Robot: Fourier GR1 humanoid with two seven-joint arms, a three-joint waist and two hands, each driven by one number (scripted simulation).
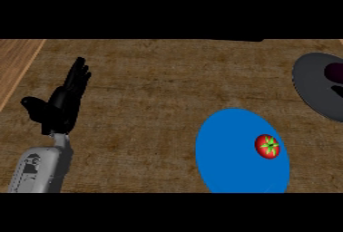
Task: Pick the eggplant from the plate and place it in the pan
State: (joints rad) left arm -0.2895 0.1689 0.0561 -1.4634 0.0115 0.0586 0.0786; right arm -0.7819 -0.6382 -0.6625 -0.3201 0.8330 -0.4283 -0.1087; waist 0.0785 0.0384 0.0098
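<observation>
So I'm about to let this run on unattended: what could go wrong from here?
1. The blue plate holds only a tomato, so a fresh pick there would likely grab the wrong item.
2. A dark purple shape, possibly the eggplant, sits in the pan at the view's right edge, cut off, so its placement can't be confirmed.
3. Only the left hand shows in full, open and resting at the left; the right hand is mostly out of view.

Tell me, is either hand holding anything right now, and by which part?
Nothing is held. The left hand is open with fingers straight, resting over bare counter. The right hand is mostly out of view. A dark purple thing lies in the pan.
</observation>
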